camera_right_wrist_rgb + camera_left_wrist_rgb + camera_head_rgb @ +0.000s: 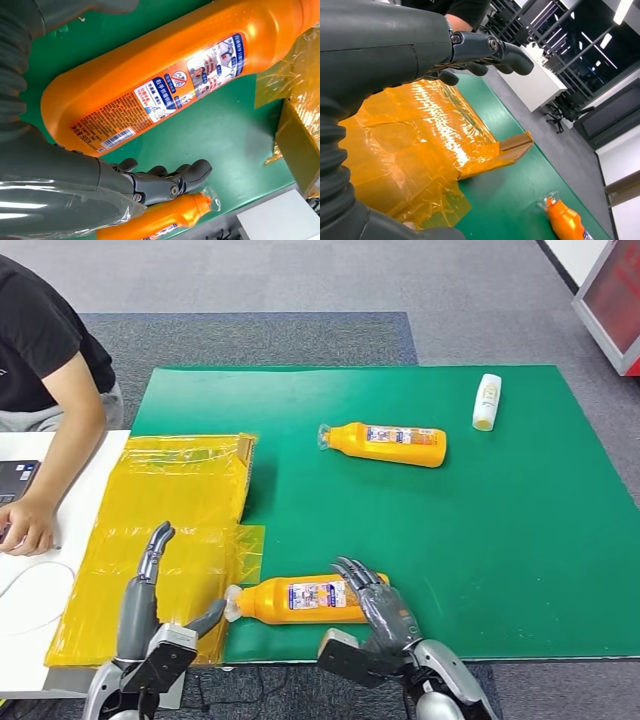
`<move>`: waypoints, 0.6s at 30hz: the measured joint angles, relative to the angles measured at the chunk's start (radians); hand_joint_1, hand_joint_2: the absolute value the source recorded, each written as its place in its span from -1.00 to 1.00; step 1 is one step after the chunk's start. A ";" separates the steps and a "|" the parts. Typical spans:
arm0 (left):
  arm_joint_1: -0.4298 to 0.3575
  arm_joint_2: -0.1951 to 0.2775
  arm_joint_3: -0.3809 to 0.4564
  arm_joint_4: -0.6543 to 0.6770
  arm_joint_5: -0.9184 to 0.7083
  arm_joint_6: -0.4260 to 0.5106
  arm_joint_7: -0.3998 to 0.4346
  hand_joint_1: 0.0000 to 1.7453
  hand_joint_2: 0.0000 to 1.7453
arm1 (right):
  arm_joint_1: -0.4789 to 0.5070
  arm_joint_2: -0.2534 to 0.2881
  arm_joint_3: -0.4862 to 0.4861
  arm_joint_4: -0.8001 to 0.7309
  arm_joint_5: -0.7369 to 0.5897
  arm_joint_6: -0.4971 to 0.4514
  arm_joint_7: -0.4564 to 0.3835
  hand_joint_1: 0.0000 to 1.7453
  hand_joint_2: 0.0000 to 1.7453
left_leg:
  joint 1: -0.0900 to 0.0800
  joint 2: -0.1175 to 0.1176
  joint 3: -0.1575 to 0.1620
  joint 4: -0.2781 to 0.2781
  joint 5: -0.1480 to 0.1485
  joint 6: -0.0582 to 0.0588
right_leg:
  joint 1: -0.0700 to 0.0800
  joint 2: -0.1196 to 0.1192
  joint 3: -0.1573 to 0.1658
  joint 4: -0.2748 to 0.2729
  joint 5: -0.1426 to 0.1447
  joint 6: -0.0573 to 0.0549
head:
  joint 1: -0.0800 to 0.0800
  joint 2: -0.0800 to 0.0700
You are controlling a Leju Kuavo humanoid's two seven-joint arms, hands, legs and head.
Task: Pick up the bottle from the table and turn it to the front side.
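Fingers spread and holding nothing, the right robot hand hovers at the near edge of the green counter, its fingertips over the base end of the nearest orange bottle. That bottle lies on its side, cap pointing left toward the yellow plastic sheet, with its printed label and barcode facing up in the right wrist view. The left robot hand is also open and empty, raised over the yellow sheet just beside the bottle's cap. Farther off, a second orange bottle lies on its side near the middle of the counter, and a small white bottle rests at the far right. A person's arm rests at the far left. To grasp well, the right hand should probably lower around the bottle's body, close firmly across its width, then lift before rotating.
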 joint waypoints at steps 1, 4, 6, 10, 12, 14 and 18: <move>-0.001 0.000 -0.001 0.002 0.000 0.002 -0.001 -1.00 1.00 | -0.003 0.000 0.000 0.004 0.004 0.002 0.003 -1.00 1.00 | 0.000 0.000 0.000 0.000 0.000 0.000 | 0.000 0.000 0.000 0.000 0.000 0.000 | 0.000 0.000; -0.005 0.000 -0.006 0.009 0.001 0.009 -0.004 -1.00 1.00 | -0.016 -0.003 0.006 0.017 0.022 0.021 0.014 -1.00 1.00 | 0.000 0.000 0.000 0.000 0.000 0.000 | 0.000 0.000 0.000 0.000 0.000 0.000 | 0.000 0.000; -0.008 0.000 -0.010 0.014 0.001 0.013 -0.006 -1.00 1.00 | -0.024 -0.008 0.013 0.027 0.028 0.031 0.020 -1.00 1.00 | 0.000 0.000 0.000 0.000 0.000 0.000 | 0.000 0.000 0.000 0.000 0.000 0.000 | 0.000 0.000; -0.009 0.000 -0.013 0.021 0.001 0.019 -0.007 -1.00 1.00 | -0.028 -0.017 0.023 0.042 0.030 0.036 0.027 -1.00 1.00 | 0.000 0.000 0.000 0.000 0.000 0.000 | 0.000 0.000 0.000 0.000 0.000 0.000 | 0.000 0.000; -0.009 0.000 -0.015 0.022 0.003 0.020 -0.007 -1.00 1.00 | -0.032 -0.018 0.027 0.047 0.030 0.036 0.028 -1.00 1.00 | 0.000 0.000 0.000 0.000 0.000 0.000 | 0.000 0.000 0.000 0.000 0.000 0.000 | 0.000 0.000; -0.009 0.000 -0.017 0.023 0.007 0.020 -0.007 -1.00 1.00 | -0.036 -0.018 0.031 0.051 0.029 0.036 0.029 -1.00 1.00 | 0.000 0.000 0.000 0.000 0.000 0.000 | 0.000 0.000 0.000 0.000 0.000 0.000 | 0.000 0.000; -0.009 0.000 -0.019 0.025 0.011 0.020 -0.007 -1.00 1.00 | -0.042 -0.018 0.035 0.058 0.029 0.035 0.029 -1.00 1.00 | 0.000 0.000 0.000 0.000 0.000 0.000 | 0.000 0.000 0.000 0.000 0.000 0.000 | 0.000 0.000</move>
